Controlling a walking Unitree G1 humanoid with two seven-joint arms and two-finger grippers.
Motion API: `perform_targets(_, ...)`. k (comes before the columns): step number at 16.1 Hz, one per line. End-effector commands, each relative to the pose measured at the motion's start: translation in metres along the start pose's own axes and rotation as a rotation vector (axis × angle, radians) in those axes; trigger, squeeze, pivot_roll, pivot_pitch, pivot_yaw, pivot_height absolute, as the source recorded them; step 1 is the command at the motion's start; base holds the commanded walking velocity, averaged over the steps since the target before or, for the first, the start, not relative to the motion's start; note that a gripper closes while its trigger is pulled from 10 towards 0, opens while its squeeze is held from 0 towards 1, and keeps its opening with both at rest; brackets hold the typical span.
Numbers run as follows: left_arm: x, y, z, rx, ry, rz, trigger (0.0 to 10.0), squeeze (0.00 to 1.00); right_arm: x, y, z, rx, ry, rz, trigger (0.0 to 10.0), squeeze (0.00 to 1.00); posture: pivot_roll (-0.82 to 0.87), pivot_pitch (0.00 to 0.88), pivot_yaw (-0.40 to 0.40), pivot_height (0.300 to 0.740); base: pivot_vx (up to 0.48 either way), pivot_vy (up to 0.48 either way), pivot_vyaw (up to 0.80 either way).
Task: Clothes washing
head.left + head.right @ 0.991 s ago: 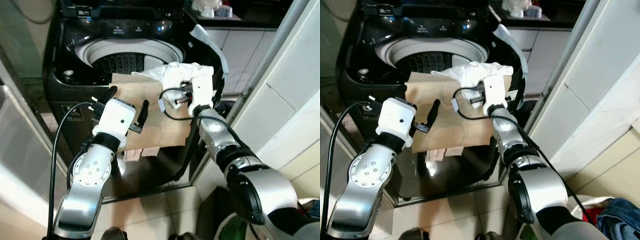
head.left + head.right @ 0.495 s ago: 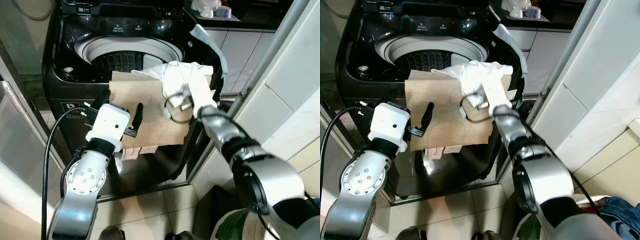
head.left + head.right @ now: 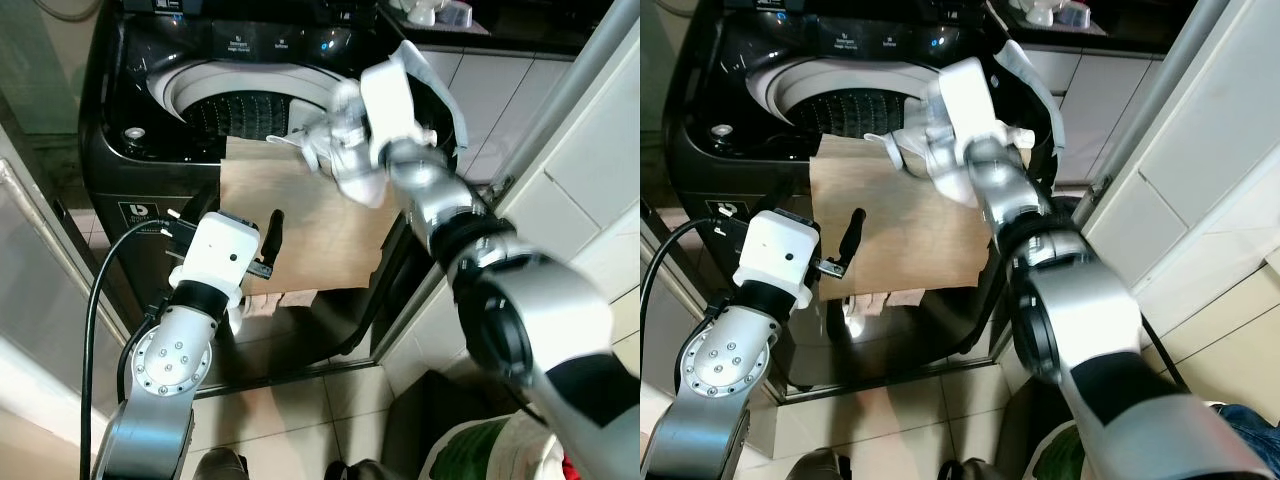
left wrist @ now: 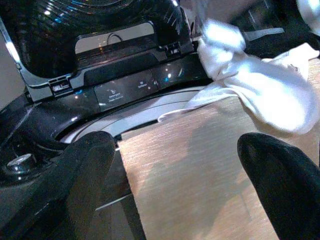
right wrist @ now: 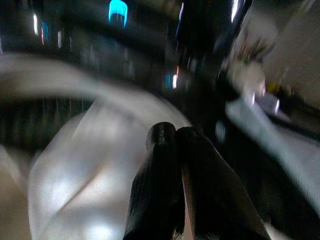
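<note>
Nearest the camera, the left gripper (image 3: 245,225) hangs low in front of the black top-loading washing machine (image 3: 140,110), its 2 long black fingers (image 4: 280,185) spread wide apart and holding nothing. Just beyond them, a flat tan wood-grain board (image 3: 310,220) lies across the front rim of the machine, its near edge overhanging the front. Below that edge, a small pale pink cloth (image 3: 265,300) hangs against the machine's dark front.

Past the board, the right gripper (image 5: 172,132) is raised over the far right part of the board, at the edge of the round grey drum opening (image 3: 240,100). Its 2 fingers are pressed together on a crumpled white garment (image 3: 350,165), which hangs from them in the air, its lower folds just over the board. The right wrist view is blurred.

Farthest back, the machine's glossy control panel (image 3: 270,42) shows small lit blue marks.
</note>
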State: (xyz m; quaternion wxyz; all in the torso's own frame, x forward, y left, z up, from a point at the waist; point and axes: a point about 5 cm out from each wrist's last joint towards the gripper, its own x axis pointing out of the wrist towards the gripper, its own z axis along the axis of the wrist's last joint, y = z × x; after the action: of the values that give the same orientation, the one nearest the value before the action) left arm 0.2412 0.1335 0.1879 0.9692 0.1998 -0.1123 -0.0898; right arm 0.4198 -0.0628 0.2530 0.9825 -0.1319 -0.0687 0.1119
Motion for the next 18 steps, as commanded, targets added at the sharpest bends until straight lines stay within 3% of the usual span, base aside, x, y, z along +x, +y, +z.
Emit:
perform_targets(1, 0.003, -0.001, 0.002, 0.002, -0.008, -0.011, 10.0, 0.0, 0.005, -0.004, 0.035, 0.028, -0.143, -0.005, 10.0, 0.0, 0.19, 0.068, -0.14, 0.74, 0.0, 0.0, 0.0)
perform_targets(2, 0.005, -0.001, 0.002, 0.003, -0.01, -0.008, 10.0, 0.0, 0.005, -0.006, 0.047, 0.068, -0.208, 0.008, 10.0, 0.0, 0.18, 0.057, -0.136, 0.74, 0.0, 0.0, 0.0)
perform_targets(4, 0.009, -0.001, 0.002, 0.003, -0.016, -0.003, 10.0, 0.0, 0.001, -0.008, 0.034, 0.075, -0.213, 0.024, 10.0, 0.0, 0.16, 0.048, -0.133, 0.74, 0.0, 0.0, 0.0)
perform_targets(6, 0.012, -0.004, 0.002, 0.001, -0.025, -0.006, 10.0, 0.0, -0.014, -0.016, -0.016, 0.155, -0.179, -0.03, 10.0, 0.0, 0.13, 0.04, -0.126, 0.74, 0.0, 0.0, 0.0)
perform_targets(7, 0.014, -0.005, 0.001, -0.001, -0.029, -0.013, 10.0, 0.0, -0.026, -0.018, -0.039, 0.143, -0.182, -0.081, 10.0, 0.0, 0.11, 0.031, -0.11, 0.74, 0.0, 0.0, 0.0)
perform_targets(9, 0.017, -0.007, 0.0, -0.002, -0.034, -0.024, 10.0, 0.0, -0.041, -0.017, -0.066, 0.135, -0.177, -0.108, 10.0, 0.0, 0.09, 0.023, -0.098, 0.74, 0.0, 0.0, 0.0)
perform_targets(10, 0.02, -0.01, 0.0, -0.002, -0.044, -0.04, 10.0, 0.0, -0.057, -0.012, -0.086, 0.131, -0.184, -0.101, 10.0, 0.0, 0.07, 0.012, -0.09, 0.74, 0.0, 0.0, 0.0)
perform_targets(11, 0.022, -0.01, 0.002, -0.013, -0.063, -0.043, 10.0, 0.0, -0.071, -0.012, -0.092, 0.13, -0.241, -0.111, 10.0, 0.0, 0.05, 0.0, -0.082, 0.74, 0.0, 0.0, 0.0)
perform_targets(12, 0.023, -0.007, 0.009, -0.026, -0.115, -0.012, 10.0, 0.0, -0.081, -0.018, -0.078, 0.1, -0.358, -0.145, 10.0, 0.0, 0.04, 0.0, -0.075, 0.74, 0.0, 0.0, 0.0)
perform_targets(13, 0.024, -0.001, 0.029, -0.04, -0.232, 0.053, 10.0, 0.0, -0.092, -0.027, -0.049, 0.061, -0.523, -0.196, 10.0, 0.0, 0.03, 0.0, -0.073, 0.74, 0.0, 0.0, 0.0)
perform_targets(15, 0.028, 0.009, 0.05, -0.011, -0.35, 0.141, 10.0, 0.0, -0.102, -0.032, -0.012, 0.016, -0.69, -0.216, 10.0, 0.0, 0.02, 0.0, -0.065, 0.74, 0.0, 0.0, 0.0)
perform_targets(18, 0.04, 0.019, 0.07, -0.003, -0.45, 0.18, 10.0, 0.0, -0.096, -0.046, 0.02, 0.019, -0.785, -0.254, 10.0, 0.0, 0.0, 0.0, -0.048, 0.74, 0.0, 0.0, 0.0)
